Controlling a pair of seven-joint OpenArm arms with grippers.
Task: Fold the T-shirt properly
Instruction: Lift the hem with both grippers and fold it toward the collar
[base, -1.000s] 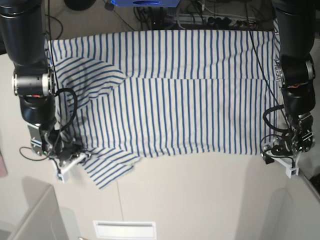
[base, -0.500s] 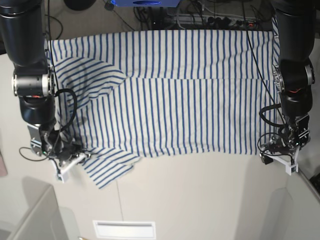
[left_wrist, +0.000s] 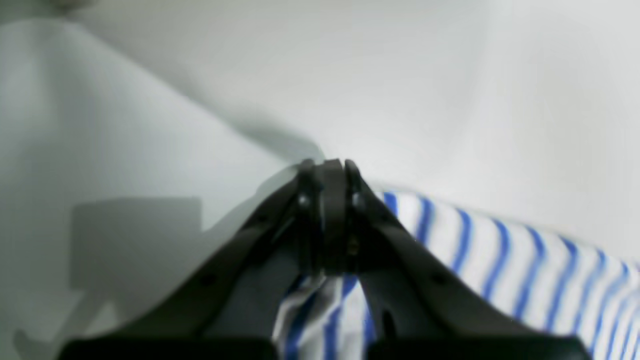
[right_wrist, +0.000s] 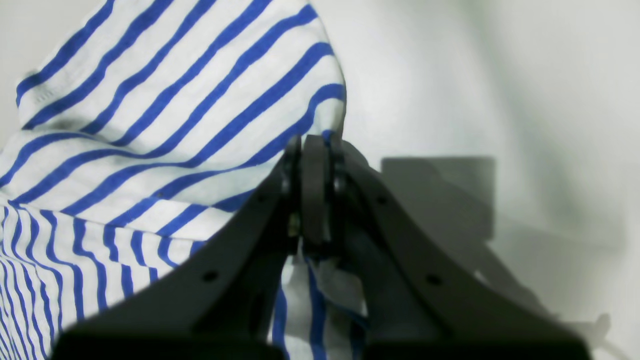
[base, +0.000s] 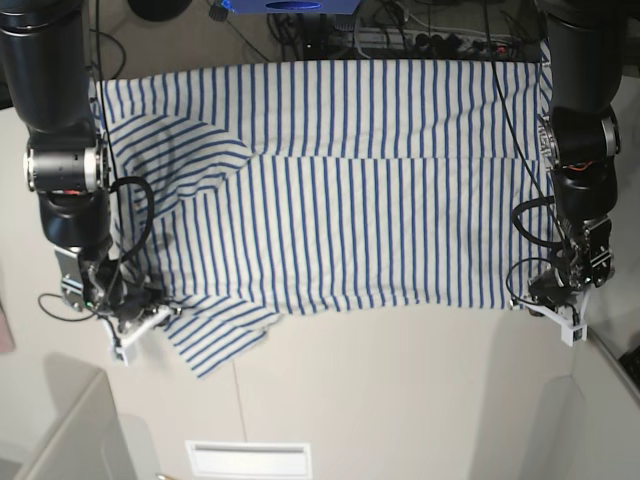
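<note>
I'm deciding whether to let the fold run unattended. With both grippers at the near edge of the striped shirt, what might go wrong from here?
1. The left gripper pinches only a thin bit of the T-shirt at its corner; it may slip when lifted.
2. The right gripper holds bunched cloth by the loose sleeve, so the fold may come out crooked.
3. A crease at the far left could get folded in.

**Even light, one soft wrist camera**

The overhead view is evenly lit and fairly sharp, with faint shadows on the pale table (base: 400, 400); the left wrist view is soft throughout, the right one sharp on the cloth, the dark fingers (left_wrist: 400, 260) close to the lens most blurred; blocky grey shadows fall on the surface beside them; stripes on the shirt (right_wrist: 150, 100) stay readable; no glare.
</note>
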